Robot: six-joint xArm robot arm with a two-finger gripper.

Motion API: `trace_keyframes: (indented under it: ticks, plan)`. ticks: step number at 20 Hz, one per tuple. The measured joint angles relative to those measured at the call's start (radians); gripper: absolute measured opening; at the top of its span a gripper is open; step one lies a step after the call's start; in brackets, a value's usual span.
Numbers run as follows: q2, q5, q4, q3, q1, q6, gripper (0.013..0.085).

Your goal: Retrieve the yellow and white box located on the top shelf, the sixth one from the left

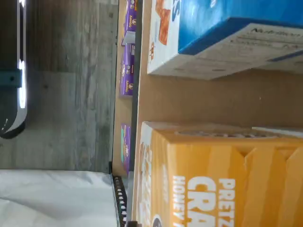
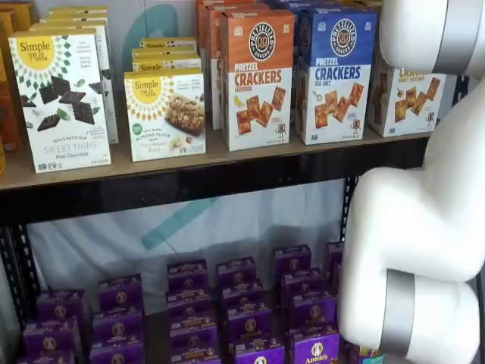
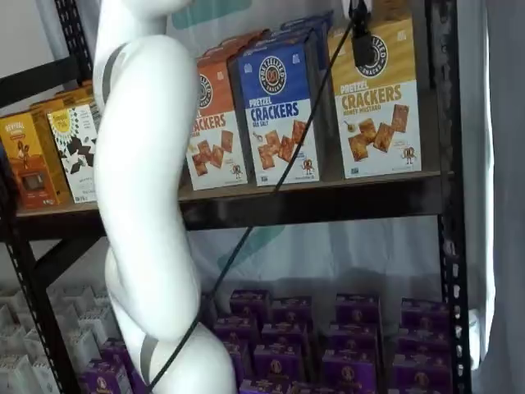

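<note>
Wrist view looks down along the yellow and white box [image 1: 222,179], with the blue box [image 1: 227,33] beside it across a bare strip of the top shelf [image 1: 199,101]. In a shelf view the target stands at the right end of the row [image 3: 379,103], and one dark finger of the gripper [image 3: 362,41] hangs over its upper face; seen only in part, so I cannot tell how wide the pincer stands or whether it has a hold. Judged step: settling onto the box. Next: a firm grasp, then drawing it straight out clear of the neighbour
</note>
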Motion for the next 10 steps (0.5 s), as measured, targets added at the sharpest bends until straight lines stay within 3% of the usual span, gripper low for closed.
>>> trace_keyframes:
  ticks: [3, 5, 10]
  plan:
    - [0.000, -0.001, 0.000, 0.000, 0.000, 0.000, 0.0770]
    - [-0.001, -0.001, 0.003, -0.001, -0.001, -0.001, 0.0690]
    - [0.002, 0.007, 0.004, -0.010, -0.004, -0.002, 0.0690]
